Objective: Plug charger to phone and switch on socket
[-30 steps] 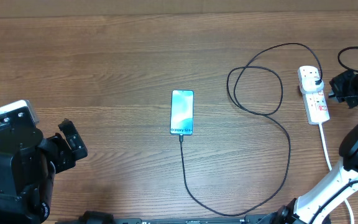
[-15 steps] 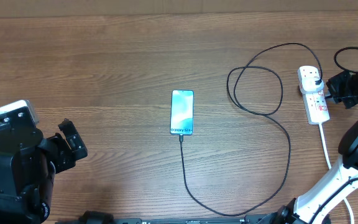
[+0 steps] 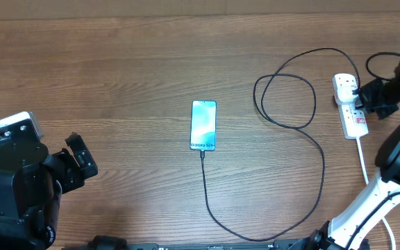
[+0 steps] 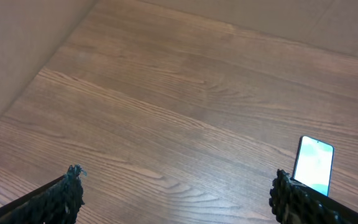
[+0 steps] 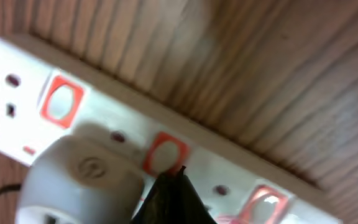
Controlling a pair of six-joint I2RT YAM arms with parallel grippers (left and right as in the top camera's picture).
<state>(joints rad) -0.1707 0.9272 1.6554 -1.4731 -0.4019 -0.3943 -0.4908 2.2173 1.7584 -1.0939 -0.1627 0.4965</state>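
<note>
Nearest the robot's side of the wooden table (image 3: 117,69), the left gripper (image 4: 178,185) hangs high over bare wood with its fingers spread wide, holding nothing, well apart from everything the job concerns.

A bit further in, the black charger cable (image 3: 323,173) sweeps in a broad curve and runs up to the near end of the phone (image 3: 203,125). The phone lies flat at mid-table with its blue screen lit. The connector tip (image 3: 202,152) looks seated in the phone's port, though it is too small to be sure. I'd take the plugging-in as done.

Beyond that the cable makes a loop and reaches the white power strip (image 3: 351,111) on the far right, where its plug (image 3: 353,87) sits in the second outlet from the far end.

The right gripper (image 3: 368,97) is right at the strip. In its wrist view the fingers seem pressed together into one dark tip (image 5: 173,196), pointing at a red rocker switch (image 5: 165,152) beside the plug and very close to it or touching it. I cannot tell whether the switch has been flipped. That press looks like the only step left.
</note>
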